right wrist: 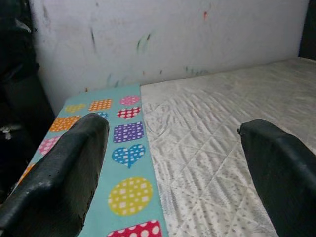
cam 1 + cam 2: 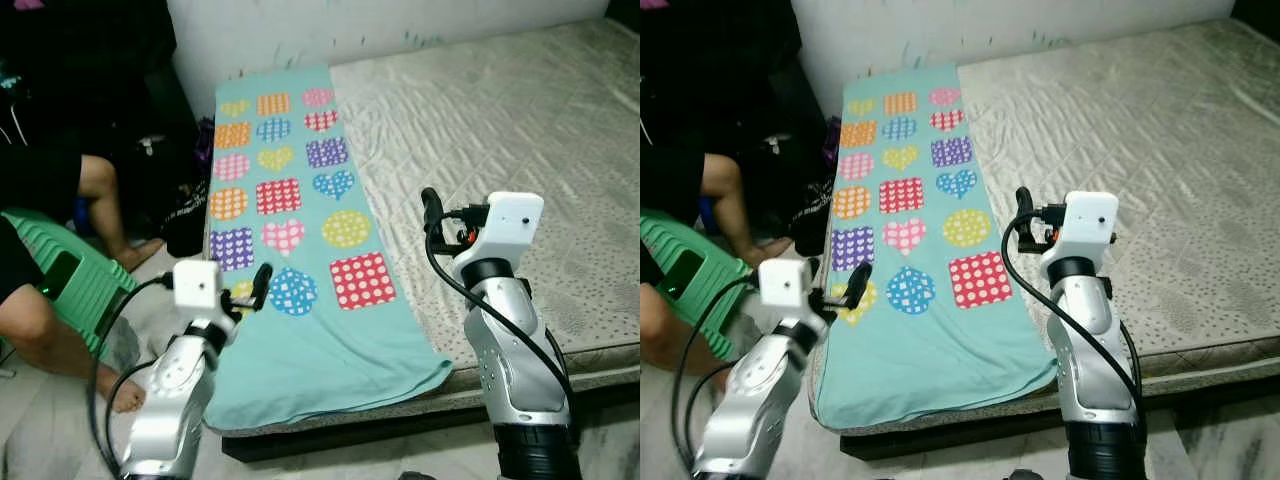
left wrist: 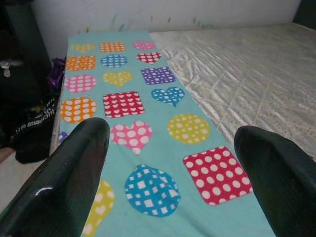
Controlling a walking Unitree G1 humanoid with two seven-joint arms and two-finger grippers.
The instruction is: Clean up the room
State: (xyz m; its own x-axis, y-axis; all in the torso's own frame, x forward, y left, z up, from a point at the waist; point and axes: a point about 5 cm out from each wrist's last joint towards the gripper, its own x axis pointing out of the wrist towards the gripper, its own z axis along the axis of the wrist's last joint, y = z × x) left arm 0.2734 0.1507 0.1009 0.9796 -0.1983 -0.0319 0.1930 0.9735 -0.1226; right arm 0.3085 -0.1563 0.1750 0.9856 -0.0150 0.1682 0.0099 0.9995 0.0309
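A teal blanket (image 2: 300, 340) printed with dotted hearts, squares and circles lies flat along the left side of a bare quilted mattress (image 2: 500, 120), its near end hanging over the mattress edge. My left gripper (image 2: 256, 287) hovers open over the blanket's near left edge, with nothing between its fingers (image 3: 64, 177). My right gripper (image 2: 432, 208) is raised and open above the mattress, just right of the blanket. In the right wrist view its fingers (image 1: 59, 173) stand wide apart and empty.
A person sits at the left, with a bare leg (image 2: 105, 200) and a foot on the floor beside a green plastic stool (image 2: 70, 280). Dark bags (image 2: 185, 215) lie between the person and the mattress. A white wall (image 2: 300, 30) runs behind the bed.
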